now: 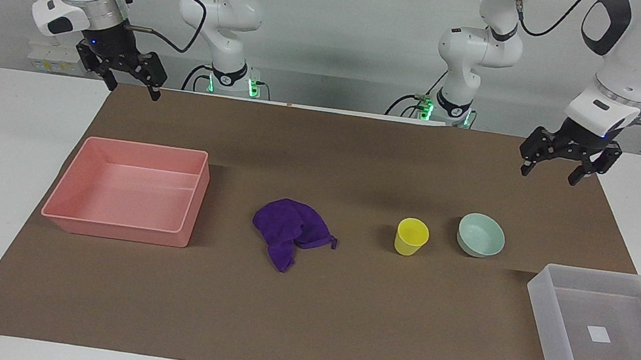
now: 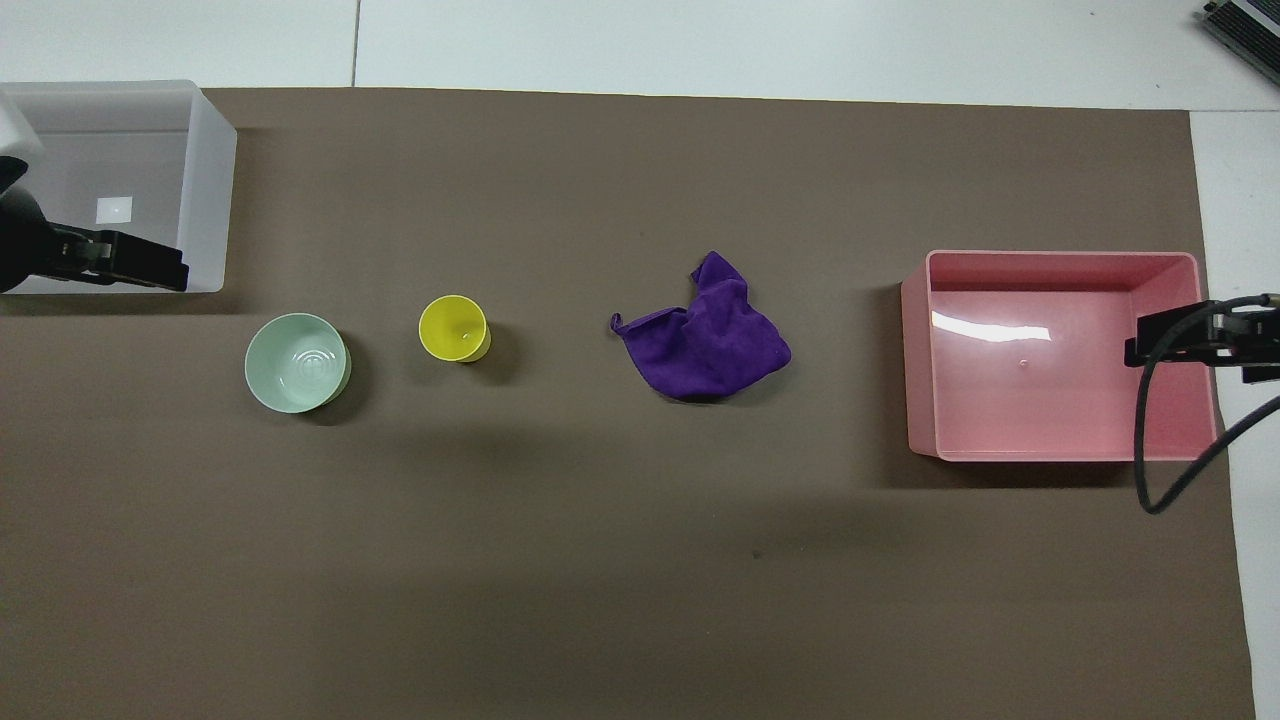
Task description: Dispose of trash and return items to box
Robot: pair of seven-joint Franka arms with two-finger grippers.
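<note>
blank white sticker in frosted box; left gripper and right gripper both spread, holding nothing.

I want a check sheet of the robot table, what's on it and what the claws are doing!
Surface: brown mat, bare white table at both ends.
Job's things: purple rag crumpled mid-mat; yellow cup upright beside green bowl; frosted box empty but for its sticker.
Clutter: pink tray, empty.
Grippers: left gripper and right gripper open, raised, waiting.
Cables: black cables on both arms.
Surroundings: grey wall.
</note>
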